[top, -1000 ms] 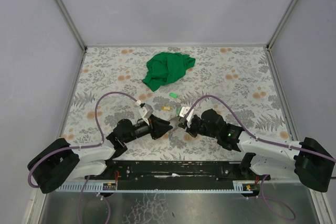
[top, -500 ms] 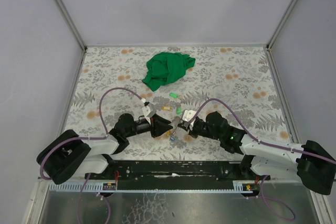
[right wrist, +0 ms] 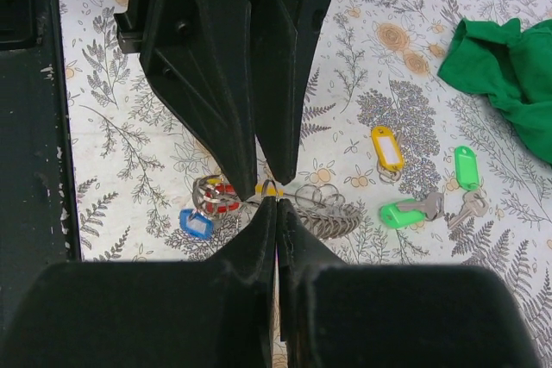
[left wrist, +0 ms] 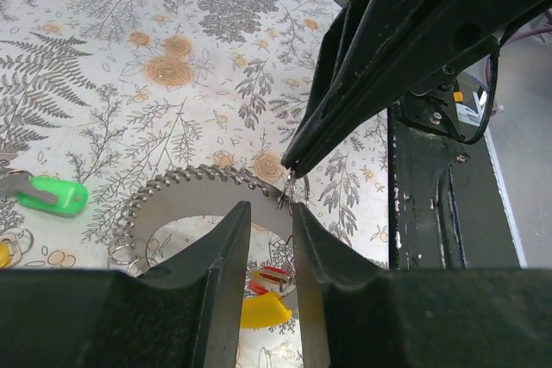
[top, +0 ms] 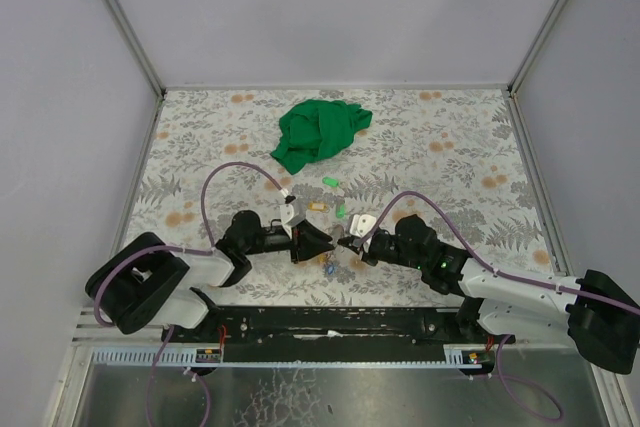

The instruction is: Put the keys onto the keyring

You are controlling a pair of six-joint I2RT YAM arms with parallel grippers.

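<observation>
**A:** Where's the keyring (left wrist: 211, 172)?

**B:** Held up above the floral table (top: 460, 147), at the gripper tips, between the two arms. Its wire looks beaded with small split rings.

**A:** And the left gripper (left wrist: 270, 217)?

**B:** Well above the table, level with the ring, fingers a narrow slot apart. A red tag (left wrist: 269, 277) and a yellow tag (left wrist: 263, 309) show through the gap. I can't tell whether the pads touch the wire.

**A:** The right gripper (right wrist: 276, 202)?

**B:** It faces the left one tip to tip, fingers pressed together, the point at the ring's wire. Whether it pinches anything there is too small to make out.

**A:** Other keys?

**B:** A blue tag (right wrist: 194, 223) is just beside the red one. The near green-tagged key (right wrist: 404, 211) is on the table beyond the ring's far end. A yellow-tagged key (right wrist: 387, 151) and the far green-tagged key (right wrist: 466, 167) lie a little further out. The green cloth (top: 318, 132) sits bunched beyond them, toward the back
</observation>
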